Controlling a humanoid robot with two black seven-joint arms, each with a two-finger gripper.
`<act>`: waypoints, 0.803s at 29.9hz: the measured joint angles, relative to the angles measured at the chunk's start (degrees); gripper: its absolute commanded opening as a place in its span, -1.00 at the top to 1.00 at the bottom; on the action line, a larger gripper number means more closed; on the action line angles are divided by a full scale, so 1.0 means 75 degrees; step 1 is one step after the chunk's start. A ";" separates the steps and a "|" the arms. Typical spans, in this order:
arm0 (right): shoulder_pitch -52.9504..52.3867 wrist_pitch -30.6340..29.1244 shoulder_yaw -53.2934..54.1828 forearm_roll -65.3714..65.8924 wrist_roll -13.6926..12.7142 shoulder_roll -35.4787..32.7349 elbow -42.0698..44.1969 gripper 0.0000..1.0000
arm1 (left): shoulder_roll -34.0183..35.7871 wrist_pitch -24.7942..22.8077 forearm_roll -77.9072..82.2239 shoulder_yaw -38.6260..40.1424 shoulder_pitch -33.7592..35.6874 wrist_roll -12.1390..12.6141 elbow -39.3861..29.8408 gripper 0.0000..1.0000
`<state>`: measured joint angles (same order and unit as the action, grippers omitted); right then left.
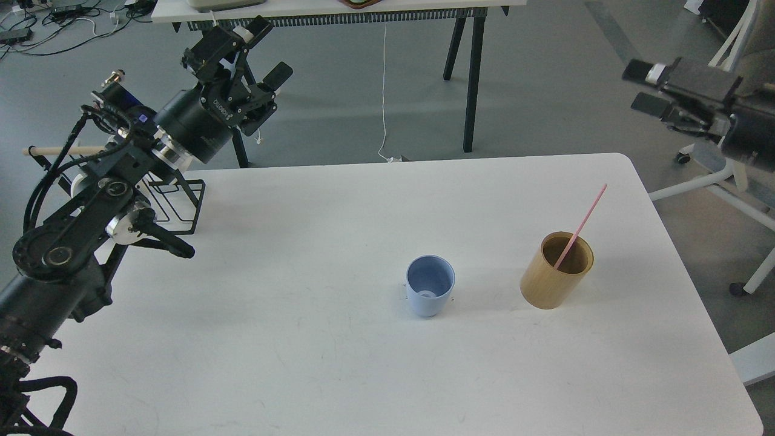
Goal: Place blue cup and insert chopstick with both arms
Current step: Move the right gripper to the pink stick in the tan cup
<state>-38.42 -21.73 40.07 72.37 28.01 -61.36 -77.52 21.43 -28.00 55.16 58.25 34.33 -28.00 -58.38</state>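
White lettering on left pincer [266, 51]

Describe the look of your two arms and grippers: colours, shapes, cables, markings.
Both arms are black with round joints. The left arm has silver joint rings and loose black cables; the left gripper has flat black fingers and white lettering. The right gripper is boxy and black, with a white band.

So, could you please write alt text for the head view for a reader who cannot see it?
On a white table, a light-blue cup stands upright and empty beside a tan wooden cylinder holding one pink chopstick that leans out to the upper right. The left gripper, fingers spread, and the right gripper are raised beyond the table's far corners, both holding nothing.
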 measured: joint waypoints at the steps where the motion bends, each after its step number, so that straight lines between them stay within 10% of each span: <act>1: 0.0157 0.0531 -0.0122 0.0360 0.0000 -0.0043 -0.0082 -0.97 | -0.0016 -0.0001 0.0000 0.0034 -0.0099 0.0000 -0.0078 -0.79; 9: 0.0717 0.3663 -0.1057 0.1017 0.0001 -0.0097 -0.0053 -0.94 | -0.0324 0.0000 0.0026 0.0083 -0.0550 0.0000 -0.0306 -0.83; 24: 0.1712 0.4328 -0.1171 0.0982 0.0000 0.1729 0.1754 -0.69 | -0.0711 0.0000 0.0040 0.0021 -0.0624 0.0000 -0.0257 -0.84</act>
<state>-25.57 10.73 31.28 79.73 28.01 -48.40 -64.37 16.09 -28.00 55.46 58.40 29.65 -28.00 -60.31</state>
